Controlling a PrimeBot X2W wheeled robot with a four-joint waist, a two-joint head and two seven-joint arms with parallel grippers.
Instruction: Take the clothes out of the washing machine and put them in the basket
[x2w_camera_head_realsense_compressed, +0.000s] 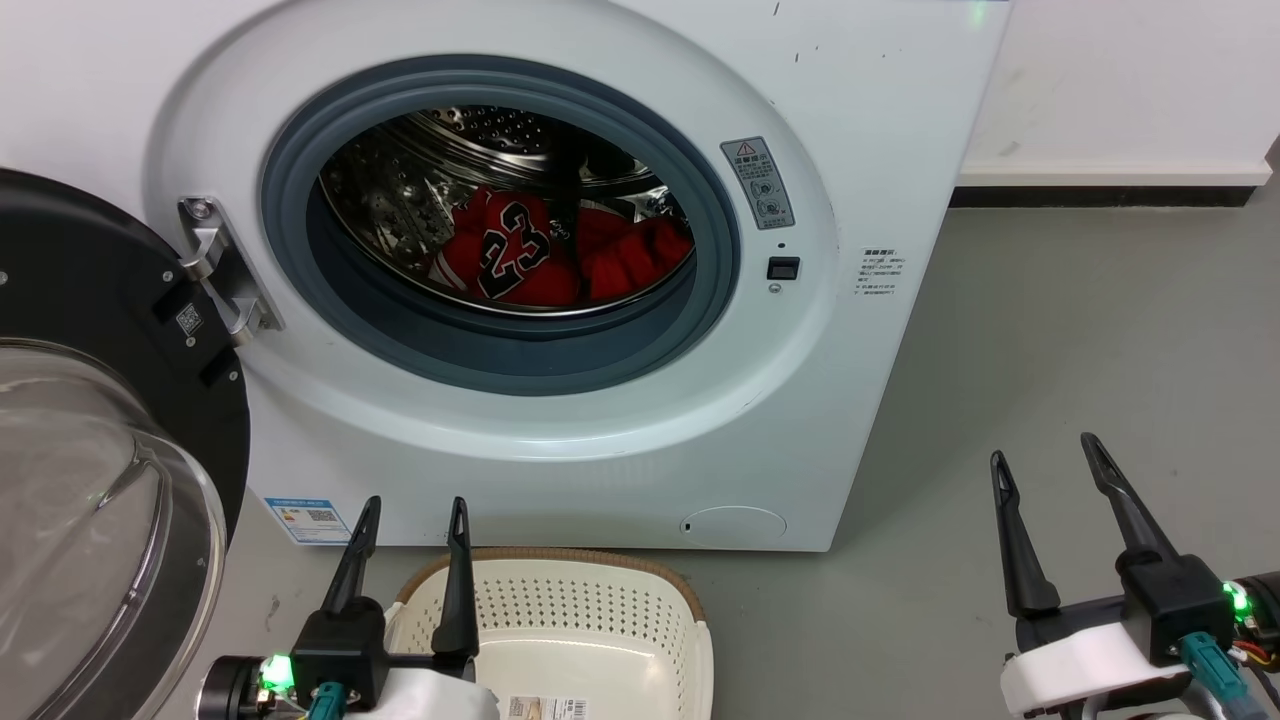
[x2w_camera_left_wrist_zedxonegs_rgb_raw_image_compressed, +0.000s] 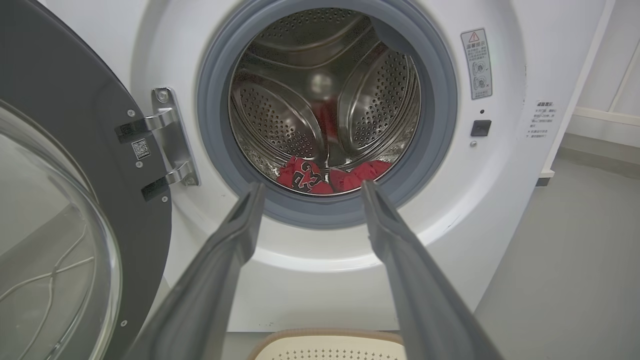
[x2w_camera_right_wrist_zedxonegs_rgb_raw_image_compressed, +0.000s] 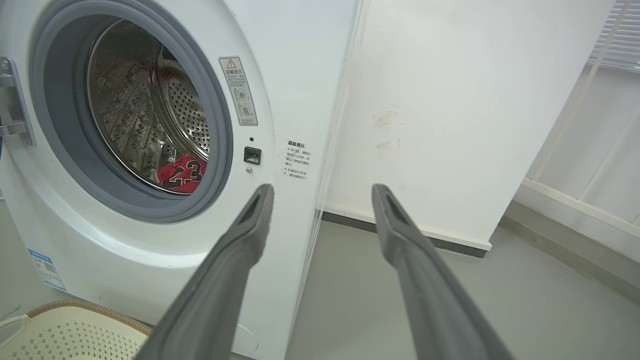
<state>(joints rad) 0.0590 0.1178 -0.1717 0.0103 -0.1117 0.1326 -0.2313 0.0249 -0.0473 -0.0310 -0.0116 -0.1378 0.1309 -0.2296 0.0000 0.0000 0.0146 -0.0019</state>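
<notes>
The white washing machine (x2w_camera_head_realsense_compressed: 880, 120) stands with its glass door (x2w_camera_head_realsense_compressed: 100, 520) swung open to the left. Inside the steel drum (x2w_camera_left_wrist_zedxonegs_rgb_raw_image_compressed: 280, 115) lie the clothes: a red jersey (x2w_camera_head_realsense_compressed: 505, 250) numbered 23 and beside it, to the right, a plain red garment (x2w_camera_head_realsense_compressed: 635, 255). The jersey (x2w_camera_right_wrist_zedxonegs_rgb_raw_image_compressed: 182, 174) also shows in the right wrist view. The cream basket (x2w_camera_head_realsense_compressed: 590, 620) sits on the floor before the machine. My left gripper (x2w_camera_head_realsense_compressed: 414, 510) hangs open over the basket's left rim. Out to the right, over the bare floor, my right gripper (x2w_camera_head_realsense_compressed: 1045, 450) is open too.
Grey floor (x2w_camera_head_realsense_compressed: 1100, 330) stretches right of the machine to a white wall (x2w_camera_head_realsense_compressed: 1130, 80) with a dark skirting. The open door with its metal hinge (x2w_camera_head_realsense_compressed: 215, 265) takes up the left side. A window blind (x2w_camera_right_wrist_zedxonegs_rgb_raw_image_compressed: 622, 30) shows far right.
</notes>
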